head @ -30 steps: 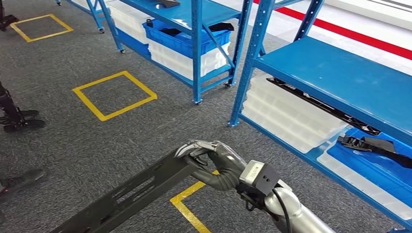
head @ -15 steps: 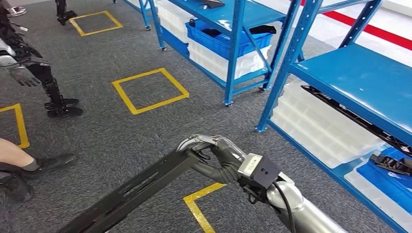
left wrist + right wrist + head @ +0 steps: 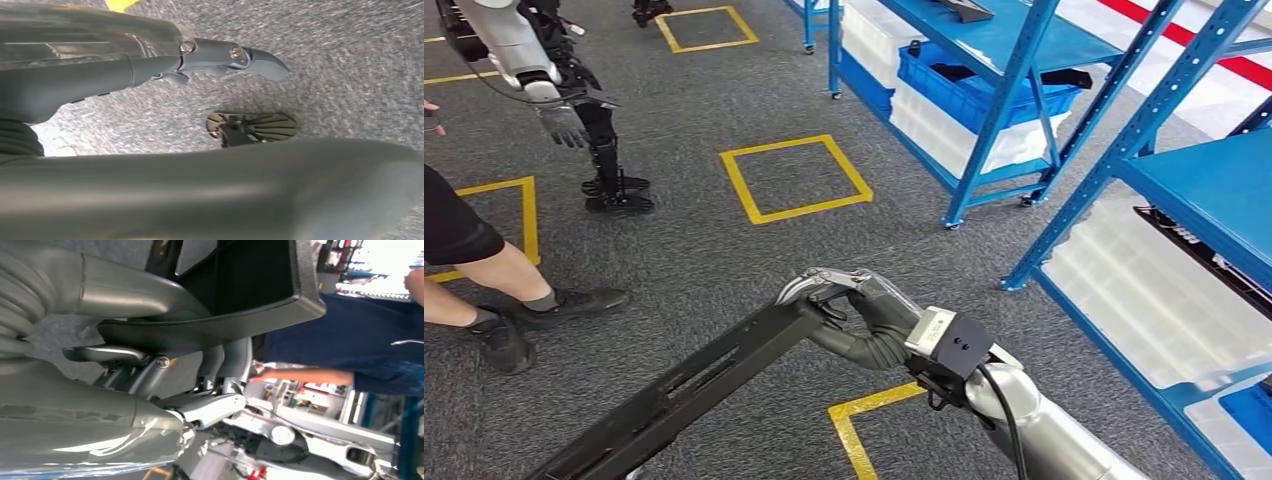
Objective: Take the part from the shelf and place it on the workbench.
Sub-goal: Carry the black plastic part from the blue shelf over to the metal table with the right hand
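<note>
Head view has swung away from the shelf (image 3: 1184, 190): racks slide right while another robot (image 3: 544, 70) and a person's legs (image 3: 494, 290) come in (camera turning, not things moving). Your right hand (image 3: 854, 315) still grips the end of the long black part (image 3: 684, 395), carried low over carpet. Left hand (image 3: 150, 65): its fingers are open, holding nothing. Workbench is next.

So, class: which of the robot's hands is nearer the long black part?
Right. The right hand grips the part's end; the left hand hangs over carpet, apart from it.
</note>
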Controlling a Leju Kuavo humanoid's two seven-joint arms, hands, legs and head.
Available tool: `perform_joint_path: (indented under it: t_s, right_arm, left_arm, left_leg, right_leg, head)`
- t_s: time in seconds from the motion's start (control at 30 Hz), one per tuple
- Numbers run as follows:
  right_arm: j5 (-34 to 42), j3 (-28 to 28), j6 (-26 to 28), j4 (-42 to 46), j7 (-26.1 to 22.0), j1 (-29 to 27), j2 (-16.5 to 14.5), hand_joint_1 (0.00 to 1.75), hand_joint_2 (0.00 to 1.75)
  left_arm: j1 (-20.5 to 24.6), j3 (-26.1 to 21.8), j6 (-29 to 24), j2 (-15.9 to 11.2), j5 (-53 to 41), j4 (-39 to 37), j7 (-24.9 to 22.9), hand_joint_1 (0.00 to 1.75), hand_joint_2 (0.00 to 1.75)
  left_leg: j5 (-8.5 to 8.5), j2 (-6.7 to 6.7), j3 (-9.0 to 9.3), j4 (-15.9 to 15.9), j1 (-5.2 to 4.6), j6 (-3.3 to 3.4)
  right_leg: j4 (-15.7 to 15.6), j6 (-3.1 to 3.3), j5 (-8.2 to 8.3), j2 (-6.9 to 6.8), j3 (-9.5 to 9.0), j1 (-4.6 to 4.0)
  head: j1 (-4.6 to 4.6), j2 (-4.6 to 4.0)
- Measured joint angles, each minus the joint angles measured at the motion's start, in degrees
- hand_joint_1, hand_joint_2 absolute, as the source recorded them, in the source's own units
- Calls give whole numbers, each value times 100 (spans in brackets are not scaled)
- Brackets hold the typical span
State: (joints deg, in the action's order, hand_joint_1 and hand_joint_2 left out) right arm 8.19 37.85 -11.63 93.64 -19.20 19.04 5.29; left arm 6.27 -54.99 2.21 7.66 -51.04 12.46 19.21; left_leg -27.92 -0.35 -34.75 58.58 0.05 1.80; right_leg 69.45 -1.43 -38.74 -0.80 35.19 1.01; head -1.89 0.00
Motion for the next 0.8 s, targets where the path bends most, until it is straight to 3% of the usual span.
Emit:
perform_joint_path:
  t_s: [0.03, 0.07, 0.1, 0.13, 0.2, 0.27, 0.37, 0.43, 0.5, 0.57, 0.6, 0.63, 0.7, 0.73, 0.8]
  right_arm:
    - [4, 5, 1, -15, 1, -17, 3, 175, 175]
    - [8, 11, 1, -26, 1, -29, 4, 175, 175]
    - [10, 19, 1, -32, 1, -37, 4, 175, 175]
    - [11, 26, 1, -33, 1, -41, 4, 175, 175]
    - [12, 42, 1, -36, 1, -47, 4, 175, 175]
    - [13, 56, 1, -40, 1, -63, 5, 175, 175]
    - [13, 74, 1, -37, -2, -74, -12, 175, 175]
    - [14, 82, 1, -32, -4, -76, -32, 175, 175]
    - [13, 85, 1, -34, -5, -87, -42, 175, 175]
    - [13, 92, 1, -44, -5, -101, -45, 175, 175]
    - [13, 99, 1, -48, -5, -103, -48, 175, 175]
    - [13, 105, 1, -52, -5, -104, -54, 175, 175]
    - [9, 115, 1, -52, -6, -102, -67, 175, 175]
    - [6, 118, 1, -52, -6, -101, -72, 175, 175]
    - [-2, 126, 1, -52, -6, -101, -81, 175, 175]
  left_arm:
    - [2, 0, 1, -1, -2, 0, -3, 0, 175]
    - [-1, 0, 1, -3, -4, 0, -9, 0, 175]
    - [-5, 0, 0, -4, -6, 0, -21, 0, 175]
    - [-8, 0, -5, -7, -8, 0, -40, 0, 175]
    - [-7, 0, -21, -10, -8, 0, -89, 0, 175]
    - [-14, 0, -31, -16, -15, 0, -119, 0, 175]
    - [-58, 0, -21, -33, -31, 0, -129, 0, 175]
    - [-57, 1, -14, -46, -40, 0, -137, 0, 175]
    - [-34, 2, -12, -52, -57, 0, -145, 0, 175]
    - [-34, 2, -22, -56, -73, 0, -166, 0, 175]
    - [-41, 3, -28, -56, -80, 0, -175, 0, 175]
    - [-47, 5, -29, -56, -85, 0, -182, 0, 175]
    - [-40, 15, -17, -56, -100, 0, -188, 0, 175]
    - [-28, 22, -7, -55, -114, 0, -197, 0, 175]
    - [-17, 44, 9, -54, -148, 0, -228, 0, 175]
  left_leg:
    - [-4, -67, 4, 3, -8, 9]
    - [-8, -137, 9, 6, -15, 13]
    - [-13, -210, 20, 11, -19, 14]
    - [-23, -284, 36, 18, -19, 10]
    - [-48, -416, 49, 42, -13, -16]
    - [-55, -520, 14, 61, 11, -70]
    - [-59, -615, -22, 58, 36, -174]
    - [-233, -413, -151, 337, 25, -231]
    - [-568, -138, -502, 1051, 36, -284]
    - [-731, -50, -799, 1621, 57, -319]
    - [-660, -34, -800, 1610, 64, -326]
    - [-493, -4, -683, 1373, 67, -325]
    - [-126, 193, -268, 570, 41, -295]
    - [-29, 293, -113, 269, 17, -262]
    - [-32, 363, -25, 81, -40, -186]
  right_leg:
    - [289, 6, -53, 28, 182, -4]
    - [392, 11, 2, 43, 282, -6]
    - [266, 15, 167, 58, 274, -6]
    - [-54, 23, 409, 96, 167, -6]
    - [-727, 46, 767, 315, -95, 6]
    - [-999, 69, 832, 485, -201, 4]
    - [-1063, 140, 838, 374, -236, -1]
    - [-1106, 203, 845, 229, -281, 19]
    - [-1112, 238, 822, 68, -311, 8]
    - [-1110, 240, 795, -86, -330, 0]
    - [-1110, 233, 780, -152, -344, -1]
    - [-1109, 222, 760, -217, -367, 0]
    - [-1108, 175, 707, -333, -427, -13]
    - [-1107, 144, 683, -380, -450, -25]
    - [-1117, 82, 652, -471, -483, -41]
  head:
    - [-1, 0]
    - [-1, 0]
    - [0, 0]
    - [1, 0]
    - [-2, 0]
    - [-4, 0]
    - [-6, 1]
    - [-13, 1]
    - [-18, 0]
    - [-16, 0]
    - [-16, 0]
    - [-16, 0]
    - [-19, 0]
    - [-19, 0]
    - [-20, 0]
